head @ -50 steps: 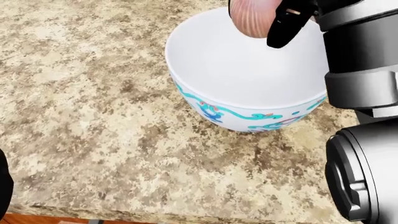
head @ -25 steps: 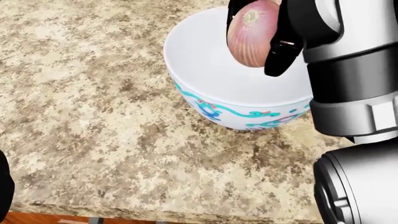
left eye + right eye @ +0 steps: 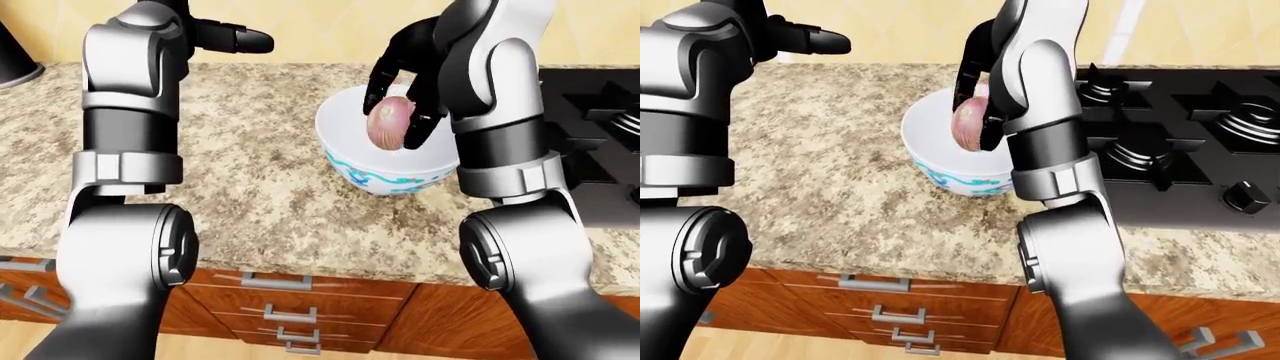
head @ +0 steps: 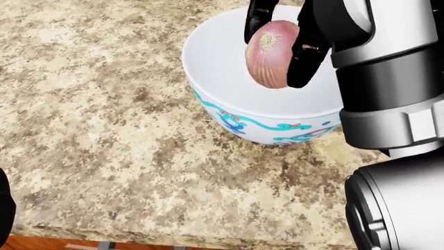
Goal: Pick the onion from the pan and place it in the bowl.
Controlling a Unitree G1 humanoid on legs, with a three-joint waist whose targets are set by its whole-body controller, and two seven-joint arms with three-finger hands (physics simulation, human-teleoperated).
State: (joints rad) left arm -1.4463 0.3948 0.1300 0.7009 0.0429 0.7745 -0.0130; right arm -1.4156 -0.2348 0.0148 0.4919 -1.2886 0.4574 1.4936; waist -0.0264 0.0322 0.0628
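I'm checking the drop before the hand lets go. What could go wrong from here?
The right hand holds the onion above the bowl, not yet resting in it. Released from this height, it might bounce or roll out onto the counter. The fingers hang over the inside of the bowl, so lowering further could knock the bowl.

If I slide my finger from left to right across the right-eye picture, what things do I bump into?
Left hand → bowl → onion, held by the right hand → stove.
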